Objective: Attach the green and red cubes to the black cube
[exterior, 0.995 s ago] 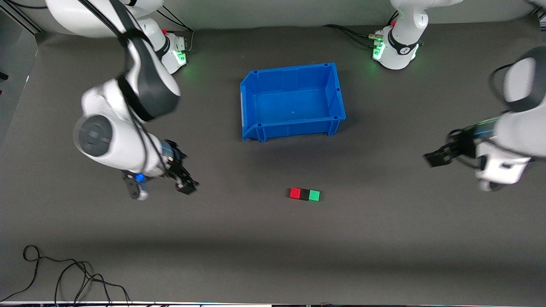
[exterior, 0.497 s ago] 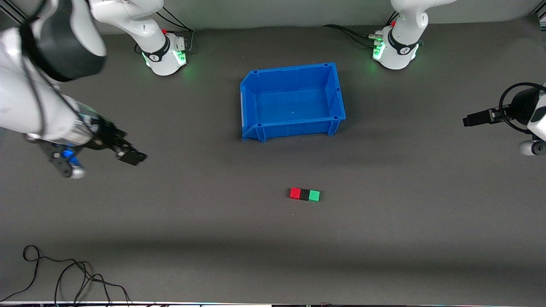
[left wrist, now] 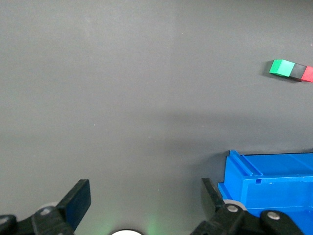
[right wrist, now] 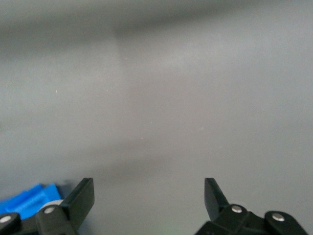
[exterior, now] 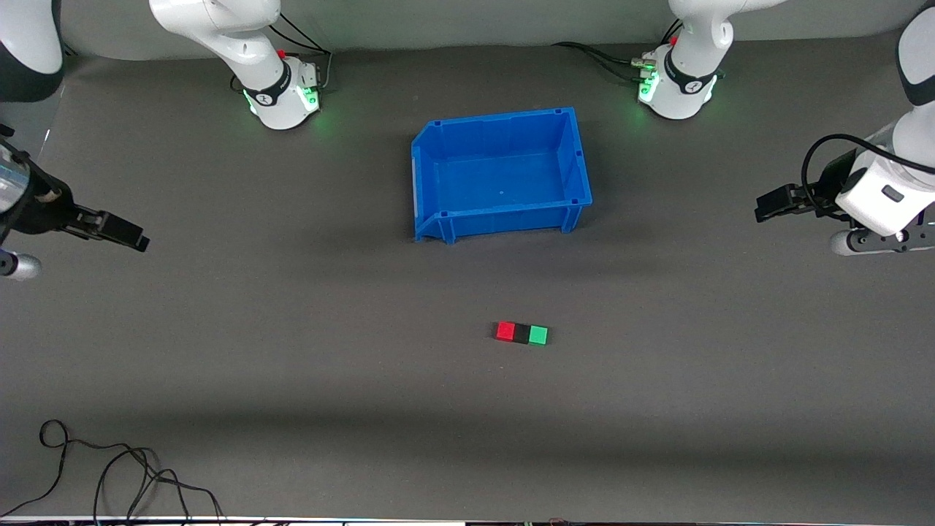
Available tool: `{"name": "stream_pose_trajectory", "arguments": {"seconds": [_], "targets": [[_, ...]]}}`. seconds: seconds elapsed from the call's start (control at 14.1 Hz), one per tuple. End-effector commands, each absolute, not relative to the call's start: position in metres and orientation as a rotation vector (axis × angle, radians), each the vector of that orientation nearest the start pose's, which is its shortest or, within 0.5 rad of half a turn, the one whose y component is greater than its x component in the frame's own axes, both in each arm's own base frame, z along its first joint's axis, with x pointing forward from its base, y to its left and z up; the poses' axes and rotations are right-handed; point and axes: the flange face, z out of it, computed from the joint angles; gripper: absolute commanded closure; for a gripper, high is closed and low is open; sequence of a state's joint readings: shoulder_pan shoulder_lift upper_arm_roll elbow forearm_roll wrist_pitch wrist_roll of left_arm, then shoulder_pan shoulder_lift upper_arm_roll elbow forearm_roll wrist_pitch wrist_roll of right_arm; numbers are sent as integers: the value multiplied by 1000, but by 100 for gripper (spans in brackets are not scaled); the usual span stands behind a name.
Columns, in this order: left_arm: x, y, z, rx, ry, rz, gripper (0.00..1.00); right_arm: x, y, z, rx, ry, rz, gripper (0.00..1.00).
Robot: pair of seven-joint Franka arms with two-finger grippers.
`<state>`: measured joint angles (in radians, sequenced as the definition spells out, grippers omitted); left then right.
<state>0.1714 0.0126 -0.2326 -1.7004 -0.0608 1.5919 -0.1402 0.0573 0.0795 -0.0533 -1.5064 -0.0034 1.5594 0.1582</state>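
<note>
Front view. Both arms have drawn back since a second ago. The right pincer (exterior: 128,235), which was lower over the counter (exterior: 292,380) toward the cubes, now hangs high over the counter at the right arm's end. The left pincer (exterior: 774,201) has pulled away too and now hangs over the left arm's end. Each forearm lies nearly level, pincer tip pointing down at the counter. The cubes have not shifted: red cube (exterior: 505,331), black cube (exterior: 521,333) and green cube (exterior: 538,334) sit touching in one straight row, black between the two colours, well apart from either pincer and nearer the front camera than the blue bin (exterior: 438,183). The bin is glossy moulded plastic, open-topped with a thick rim; the counter is matte dark grey. A loose black cable (exterior: 109,475) coils on the counter at the right arm's end, closest to the camera.

Left wrist view. Left pincer (left wrist: 145,199) spread wide, holding nothing, its black fingers (left wrist: 78,198) blunt and flat-faced. The green cube (left wrist: 281,67), black cube (left wrist: 297,71) and red cube (left wrist: 307,74) row lies well out ahead of it, and a corner of the bin (left wrist: 269,181) sits just beside one finger.

Right wrist view. Right pincer (right wrist: 149,198) spread wide and empty over bare grey counter (right wrist: 171,98), with a sliver of blue bin (right wrist: 27,203) beside one finger.
</note>
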Motion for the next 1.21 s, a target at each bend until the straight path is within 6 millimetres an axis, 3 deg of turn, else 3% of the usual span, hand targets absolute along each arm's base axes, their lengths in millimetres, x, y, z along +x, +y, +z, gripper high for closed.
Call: {"name": "stream_pose_trajectory", "arguments": {"seconds": [0.0, 0.21, 0.5, 0.71, 1.14], "targets": [[547, -40, 564, -3186, -99, 172, 0, 567, -15, 623, -3163, -34, -37, 0], [545, -35, 564, -3179, -104, 197, 1, 558, -15, 635, -3156, -87, -54, 0], [543, -54, 568, -3158, -43, 189, 1, 553, -13, 632, -3150, -75, 5, 0], [553, -50, 582, -3165, -53, 139, 2, 553, -15, 632, -3150, -70, 8, 0], [554, -63, 582, -3128, 31, 131, 2, 554, -12, 625, -3135, -72, 48, 0]]}}
